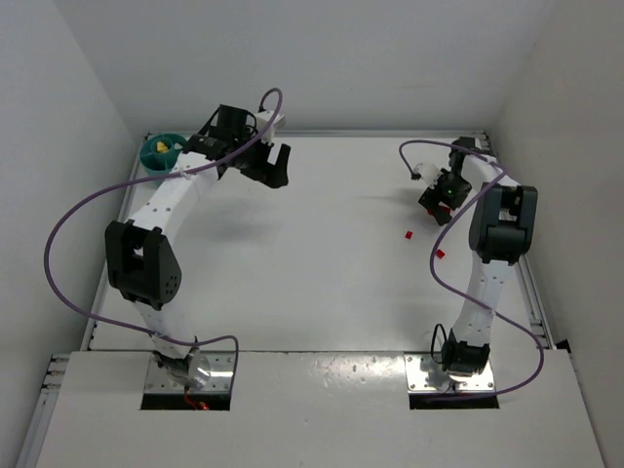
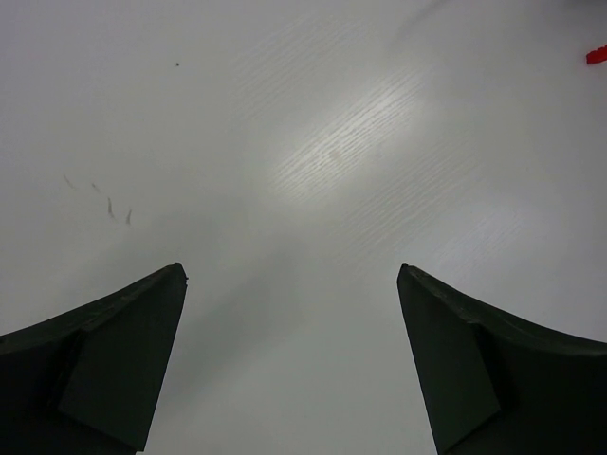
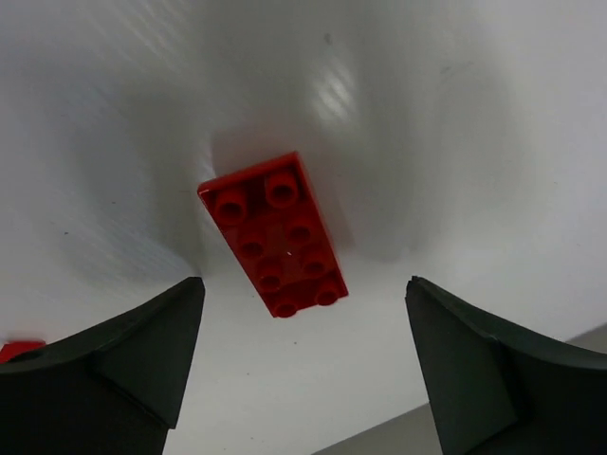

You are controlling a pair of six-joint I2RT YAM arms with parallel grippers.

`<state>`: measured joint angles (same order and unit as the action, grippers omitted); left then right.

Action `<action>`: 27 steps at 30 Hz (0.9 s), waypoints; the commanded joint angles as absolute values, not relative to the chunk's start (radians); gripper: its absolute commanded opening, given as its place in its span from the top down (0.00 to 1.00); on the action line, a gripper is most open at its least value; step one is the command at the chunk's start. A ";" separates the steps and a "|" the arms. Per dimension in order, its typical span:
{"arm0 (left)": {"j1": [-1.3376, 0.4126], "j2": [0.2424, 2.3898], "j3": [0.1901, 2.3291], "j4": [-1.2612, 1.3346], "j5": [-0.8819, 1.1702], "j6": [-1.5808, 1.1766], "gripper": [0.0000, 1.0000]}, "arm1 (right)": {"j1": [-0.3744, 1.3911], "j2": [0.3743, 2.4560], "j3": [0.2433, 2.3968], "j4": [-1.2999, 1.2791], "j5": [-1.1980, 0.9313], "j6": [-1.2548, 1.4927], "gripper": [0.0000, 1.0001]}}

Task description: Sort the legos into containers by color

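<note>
A red lego (image 3: 273,235), a flat two-by-four brick, lies studs up on the white table, just ahead of and between the fingers of my right gripper (image 3: 303,284), which is open and not touching it. From above, that gripper (image 1: 439,203) hovers at the far right over a patch of red (image 1: 447,211). Two more small red legos (image 1: 409,234) (image 1: 439,253) lie nearer on the table. The teal bowl (image 1: 154,156) stands at the far left corner with a yellow piece (image 1: 163,148) in it. My left gripper (image 1: 273,174) (image 2: 290,268) hangs open over bare table.
White walls close in the table on the left, back and right. A purple cable loops off each arm. One red brick (image 2: 596,55) shows at the top right edge of the left wrist view, and a red sliver (image 3: 19,349) at the left edge of the right wrist view.
</note>
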<state>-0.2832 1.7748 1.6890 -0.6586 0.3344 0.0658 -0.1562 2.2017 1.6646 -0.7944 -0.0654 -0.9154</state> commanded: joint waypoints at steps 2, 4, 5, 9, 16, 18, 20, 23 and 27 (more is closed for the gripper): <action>-0.229 1.744 1.657 -0.660 0.360 0.044 0.00 | -0.153 2.247 1.710 -0.831 -0.092 -0.973 0.27; -0.198 1.735 1.647 -0.660 0.400 0.017 0.00 | -0.153 2.259 1.710 -0.831 -0.083 -0.973 0.38; -0.189 1.735 1.637 -0.660 0.437 0.005 0.00 | -0.153 2.260 1.710 -0.822 -0.083 -0.962 0.47; -0.167 1.735 1.626 -0.628 0.449 -0.067 0.00 | -0.153 2.241 1.675 -0.785 -0.086 -0.930 0.65; -0.149 1.773 1.626 -0.592 0.521 -0.129 0.02 | -0.040 2.117 1.729 -0.877 -0.269 -0.766 0.79; -0.138 1.784 1.626 -0.565 0.549 -0.185 0.03 | 0.010 2.106 1.753 -0.926 -0.323 -0.721 0.79; -0.138 1.798 1.626 -0.542 0.592 -0.236 0.03 | 0.102 2.080 1.787 -0.936 -0.389 -0.652 0.79; -0.129 1.833 1.626 -0.486 0.667 -0.337 0.07 | 0.222 2.089 1.850 -0.936 -0.460 -0.542 0.81; -0.129 1.874 1.603 -0.414 0.776 -0.466 0.13 | 0.342 2.169 2.049 -0.936 -0.508 -0.425 0.82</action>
